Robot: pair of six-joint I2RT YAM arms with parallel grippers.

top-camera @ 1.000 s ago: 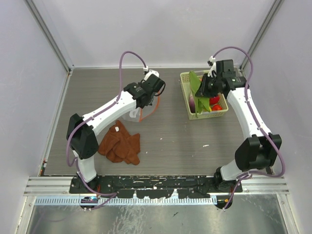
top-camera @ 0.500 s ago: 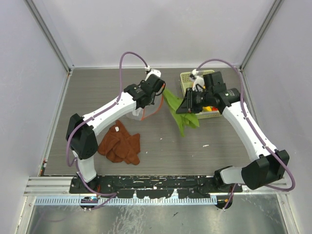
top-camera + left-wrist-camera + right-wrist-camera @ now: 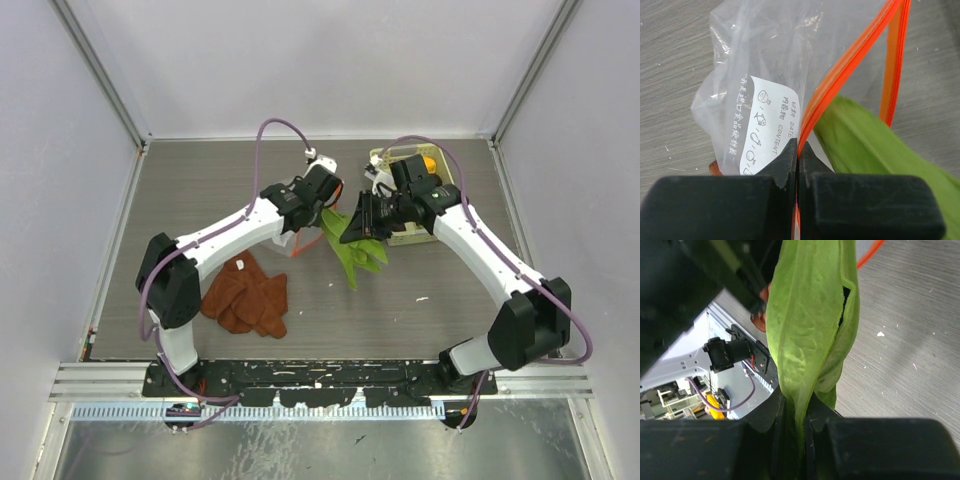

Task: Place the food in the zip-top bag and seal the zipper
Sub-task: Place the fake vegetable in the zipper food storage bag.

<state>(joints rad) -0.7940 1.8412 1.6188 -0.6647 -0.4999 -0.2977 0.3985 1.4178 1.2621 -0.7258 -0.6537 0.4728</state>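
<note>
Nearest, the rust-brown cloth (image 3: 246, 294) lay unused. Mid-table, the left gripper (image 3: 799, 150) was pinched tight on the zipper (image 3: 840, 80), apparently lifting one lip so the zip-top bag (image 3: 755, 60) gaped. The right gripper (image 3: 795, 407) clamped the green leaves (image 3: 805, 325) by their stems, tips dangling beside that mouth; whether inside, I could not tell. Farther off, the basket (image 3: 408, 238) sat mostly hidden under the right arm, contents unreadable.

Bench (image 3: 200, 190): grey wood-grain top, matte, a few pale specks. Plain pale lilac-white walls (image 3: 320, 60) close it in at the back and both sides. Aluminium posts (image 3: 102, 70) slant into the rear corners. Silver slotted rail (image 3: 100, 378) along the near edge. Even light, soft shadows.
</note>
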